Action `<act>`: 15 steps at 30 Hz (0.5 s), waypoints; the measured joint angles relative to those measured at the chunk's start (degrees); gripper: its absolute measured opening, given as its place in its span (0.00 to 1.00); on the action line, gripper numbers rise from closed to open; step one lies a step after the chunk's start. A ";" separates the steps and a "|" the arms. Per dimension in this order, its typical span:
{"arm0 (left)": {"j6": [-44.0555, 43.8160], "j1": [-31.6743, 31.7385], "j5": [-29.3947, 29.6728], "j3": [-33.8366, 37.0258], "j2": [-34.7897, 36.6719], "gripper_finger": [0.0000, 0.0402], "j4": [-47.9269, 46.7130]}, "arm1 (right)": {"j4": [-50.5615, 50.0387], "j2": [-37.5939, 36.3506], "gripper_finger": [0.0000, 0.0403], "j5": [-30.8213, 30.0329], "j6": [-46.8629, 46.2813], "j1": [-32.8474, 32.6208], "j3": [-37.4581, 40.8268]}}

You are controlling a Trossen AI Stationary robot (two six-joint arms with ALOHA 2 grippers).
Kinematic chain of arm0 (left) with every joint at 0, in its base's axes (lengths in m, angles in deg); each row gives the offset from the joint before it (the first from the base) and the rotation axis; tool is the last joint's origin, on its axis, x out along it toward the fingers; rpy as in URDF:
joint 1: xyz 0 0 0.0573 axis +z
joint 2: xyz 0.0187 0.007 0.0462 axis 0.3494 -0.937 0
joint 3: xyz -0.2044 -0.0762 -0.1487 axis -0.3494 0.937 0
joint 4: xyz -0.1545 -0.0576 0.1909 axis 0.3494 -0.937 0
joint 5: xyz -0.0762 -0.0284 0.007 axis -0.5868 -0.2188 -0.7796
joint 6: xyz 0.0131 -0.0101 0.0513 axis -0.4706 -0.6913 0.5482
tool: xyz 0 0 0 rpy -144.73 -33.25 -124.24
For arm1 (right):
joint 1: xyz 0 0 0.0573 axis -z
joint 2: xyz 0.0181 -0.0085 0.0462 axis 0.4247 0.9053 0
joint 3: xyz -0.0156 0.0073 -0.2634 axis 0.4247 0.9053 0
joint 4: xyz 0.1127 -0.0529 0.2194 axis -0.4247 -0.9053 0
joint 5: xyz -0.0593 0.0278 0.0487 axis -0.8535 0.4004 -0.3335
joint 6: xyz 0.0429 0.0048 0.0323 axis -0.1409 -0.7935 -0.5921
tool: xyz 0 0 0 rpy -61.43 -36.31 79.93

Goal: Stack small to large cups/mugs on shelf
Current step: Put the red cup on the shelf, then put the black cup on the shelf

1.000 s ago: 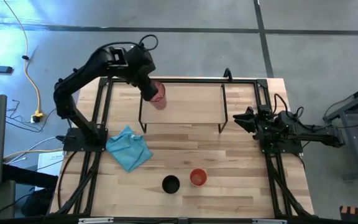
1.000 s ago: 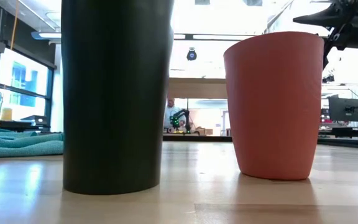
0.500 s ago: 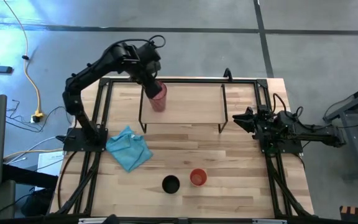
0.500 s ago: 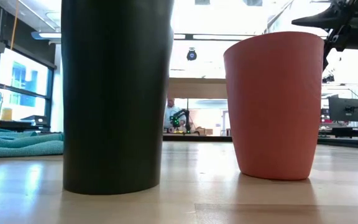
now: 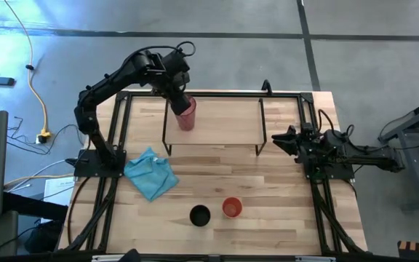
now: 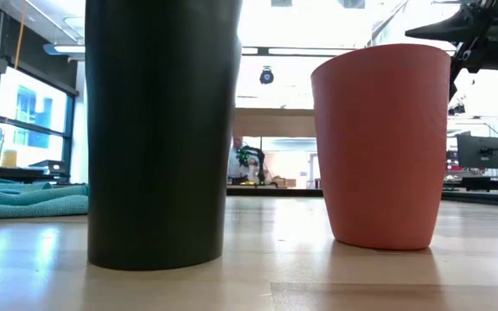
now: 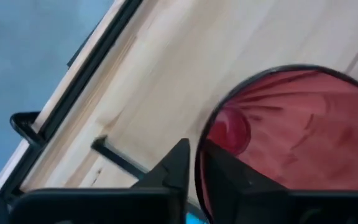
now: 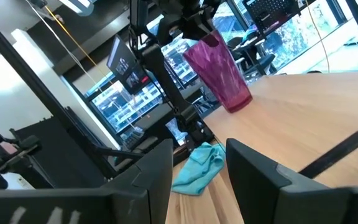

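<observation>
The tall pink-red tumbler [image 5: 187,116] stands on the left part of the shelf [image 5: 224,124], its base on the light wood top; the right wrist view also shows the tumbler [image 8: 219,71] there. My left gripper [image 5: 178,100] is above it, just starting to open around its rim. The black cup [image 5: 200,215] and the short red-orange cup [image 5: 231,207] stand side by side on the table near its near edge; the low view shows the black cup [image 6: 162,130] and the red-orange cup [image 6: 379,147] close up. My right gripper [image 5: 278,142] waits open at the table's right side. My left gripper [image 7: 194,149] is easing open around the tumbler's rim [image 7: 205,134] on the side toward the table's left, one finger inside the cup and one finger [image 7: 178,165] outside. It comes from above, slanting down. The tumbler stands near upright with its base on the shelf top.
A teal cloth [image 5: 151,173] lies crumpled on the table's left side, near the left arm's base. The shelf's black legs [image 5: 262,149] stand on the table's far half. Bare wood lies between the shelf and the two cups.
My left gripper has gone down with the tumbler toward the shelf's left part, and has now begun to open at the rim. The tumbler now stands on the shelf top. In the last half second it has barely moved.
</observation>
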 joint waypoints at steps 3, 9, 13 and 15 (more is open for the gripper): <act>0.00 0.01 -0.13 0.00 0.07 0.18 0.81 | -0.76 0.00 0.35 0.01 -0.02 0.00 0.00; 0.43 -0.10 -0.48 -2.49 0.10 0.29 1.05 | -1.32 0.00 0.35 0.02 0.00 0.00 0.00; 0.42 -0.10 -0.62 -5.42 0.10 0.33 0.59 | -1.40 0.00 0.35 0.02 0.00 0.00 0.00; 0.42 -0.10 -0.64 -7.52 0.10 0.34 -0.50 | -1.43 0.00 0.35 0.02 0.00 0.00 0.00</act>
